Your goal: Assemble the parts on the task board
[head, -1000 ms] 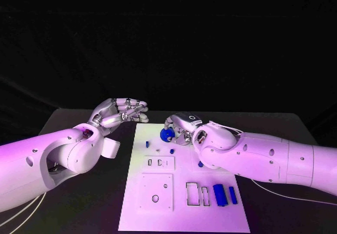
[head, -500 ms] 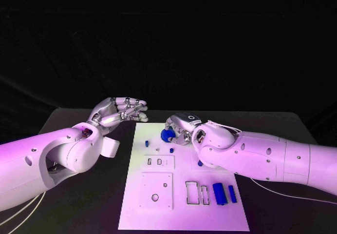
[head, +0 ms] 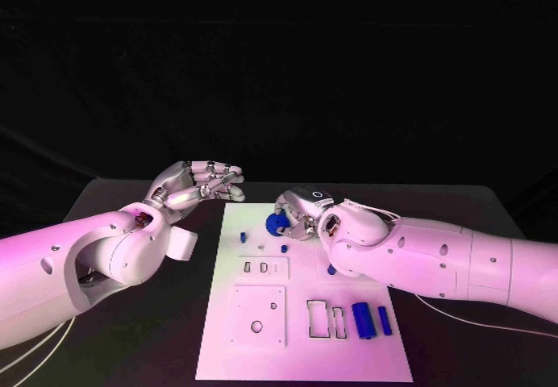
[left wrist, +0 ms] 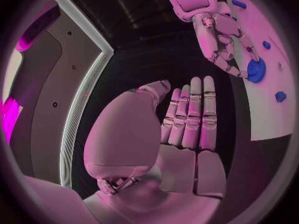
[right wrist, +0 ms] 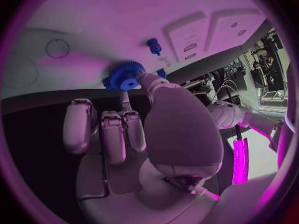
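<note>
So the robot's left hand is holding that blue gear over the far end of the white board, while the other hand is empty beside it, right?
Not quite: it is the right hand that holds the blue gear over the far end of the white board, as the head view and right wrist view show. The left hand is the empty one, its fingers straight, off the board's far left corner.

You can't see the gear (head: pixel 278 223) fully: right hand (head: pixel 305 214) covers part; the peg (head: pixel 333 272) looks half hidden behind the right arm (head: pixel 442 262).
</note>
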Robot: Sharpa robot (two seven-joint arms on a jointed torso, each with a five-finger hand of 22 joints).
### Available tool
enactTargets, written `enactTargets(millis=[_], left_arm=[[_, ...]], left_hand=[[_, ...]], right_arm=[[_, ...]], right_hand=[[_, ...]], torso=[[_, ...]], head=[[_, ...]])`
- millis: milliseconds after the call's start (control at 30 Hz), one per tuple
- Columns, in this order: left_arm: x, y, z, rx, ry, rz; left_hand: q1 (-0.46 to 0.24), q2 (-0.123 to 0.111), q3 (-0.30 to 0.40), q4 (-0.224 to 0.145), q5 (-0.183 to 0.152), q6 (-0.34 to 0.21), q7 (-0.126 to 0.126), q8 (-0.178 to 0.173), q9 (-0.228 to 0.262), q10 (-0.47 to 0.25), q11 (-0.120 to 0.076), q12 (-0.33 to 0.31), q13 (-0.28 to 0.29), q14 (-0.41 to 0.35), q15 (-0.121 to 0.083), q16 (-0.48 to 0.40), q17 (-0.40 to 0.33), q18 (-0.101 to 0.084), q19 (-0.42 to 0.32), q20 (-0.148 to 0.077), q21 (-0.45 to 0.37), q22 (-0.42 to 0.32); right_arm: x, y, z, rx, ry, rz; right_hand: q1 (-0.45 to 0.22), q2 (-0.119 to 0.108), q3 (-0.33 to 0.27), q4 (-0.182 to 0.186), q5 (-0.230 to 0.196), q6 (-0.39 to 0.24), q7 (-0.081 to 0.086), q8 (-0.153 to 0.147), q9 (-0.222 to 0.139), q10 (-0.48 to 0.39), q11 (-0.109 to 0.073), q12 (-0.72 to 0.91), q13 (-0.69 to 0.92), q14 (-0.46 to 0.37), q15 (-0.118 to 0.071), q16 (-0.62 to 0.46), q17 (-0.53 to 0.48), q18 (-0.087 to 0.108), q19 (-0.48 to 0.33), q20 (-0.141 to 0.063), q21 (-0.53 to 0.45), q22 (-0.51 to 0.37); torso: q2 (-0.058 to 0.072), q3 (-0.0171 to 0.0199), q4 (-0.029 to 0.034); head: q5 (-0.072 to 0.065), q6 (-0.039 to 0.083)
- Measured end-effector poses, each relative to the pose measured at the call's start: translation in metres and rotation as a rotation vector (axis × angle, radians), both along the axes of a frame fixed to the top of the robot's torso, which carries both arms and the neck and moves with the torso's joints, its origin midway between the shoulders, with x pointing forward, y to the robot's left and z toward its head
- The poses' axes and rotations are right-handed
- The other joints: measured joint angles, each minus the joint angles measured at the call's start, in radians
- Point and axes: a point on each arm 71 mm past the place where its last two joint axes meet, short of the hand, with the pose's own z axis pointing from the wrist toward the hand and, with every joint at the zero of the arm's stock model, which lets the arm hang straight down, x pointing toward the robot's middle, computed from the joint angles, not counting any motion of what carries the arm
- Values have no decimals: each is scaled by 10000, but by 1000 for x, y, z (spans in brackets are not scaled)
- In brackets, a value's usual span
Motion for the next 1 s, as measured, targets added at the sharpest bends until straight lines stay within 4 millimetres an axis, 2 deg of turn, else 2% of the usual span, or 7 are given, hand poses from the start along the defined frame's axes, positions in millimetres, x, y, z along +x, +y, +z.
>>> enactTargets(millis=[133, 500, 700, 767, 967, 1000], left_arm=[[0, 0, 0, 1, 4, -3], [0, 0, 0, 7, 15, -3], [0, 0, 0, 9, 19, -2], [0, 0, 0, 10, 20, -2], [0, 0, 0, 11, 23, -4], [0, 0, 0, 11, 24, -4]], left_hand=[[0, 0, 0, 0, 0, 0, 0, 0, 0, 0, 0, 0, 0, 0, 0, 0, 0, 0, 0, 0, 0, 0], [0, 0, 0, 0, 0, 0, 0, 0, -1, 0, 0, 0, 0, 0, 0, 0, 0, 0, 0, 0, 0, -1], [0, 0, 0, 0, 0, 0, 0, 0, -2, 0, 0, 0, -1, 0, 0, 0, -1, 0, 0, 0, -1, -1], [0, 0, 0, 0, 0, 0, 0, 0, -2, 0, 0, 0, 0, 0, 0, 0, -1, -1, 0, 0, 0, -1], [0, 0, 42, -42, 0, -37, 37, -38, 17, -37, 37, 0, 0, 0, 0, -49, 44, 0, 0, 0, 0, 13], [0, 0, 42, -42, 0, -37, 37, -38, 17, -37, 37, 1, 0, 0, 0, -49, 46, 1, 0, 0, 0, 14]], right_arm=[[0, 1, 0, 6, 31, 18], [0, -1, -2, -52, 152, -7], [0, -2, -3, -116, 286, -21], [1, -3, -3, -139, 343, -31], [3, -5, -4, -197, 493, -85], [3, -5, -4, -200, 504, -84]], right_hand=[[-11, -10, -504, 75, 0, -245, 75, -256, -51, 21, 52, 0, 0, -18, 85, 0, 0, 1, 2, 103, -40, 0], [-11, -10, -846, 198, 0, -167, 71, -265, 9, 22, 53, 0, -1, -17, 83, 0, -1, 1, 2, 102, -39, 22], [-195, 232, -1110, 462, -1, -8, 24, -265, 76, 24, 54, 0, -2, -17, 82, 0, 5, 1, 2, 102, -39, 62], [-410, 447, -1223, 563, -1, 83, 3, -268, 94, 24, 54, 0, -2, -17, 82, 0, 8, 1, 3, 102, -39, 89], [-964, 842, -1423, 583, -1, 146, -28, -366, 157, 24, 54, 0, -2, -17, 82, 0, 7, 1, 2, 102, -39, 127], [-1031, 847, -1423, 583, -1, 146, -28, -372, 160, 24, 54, 0, -2, -17, 82, 0, 7, 1, 2, 102, -39, 135]], torso=[[0, -1, 3], [-1, -1, 4], [0, -1, 3], [0, -1, 4], [0, -1, 7], [0, -1, 7]], head=[[2, 5], [10, -3], [7, -7], [1, -13], [1, -25], [1, -25]])
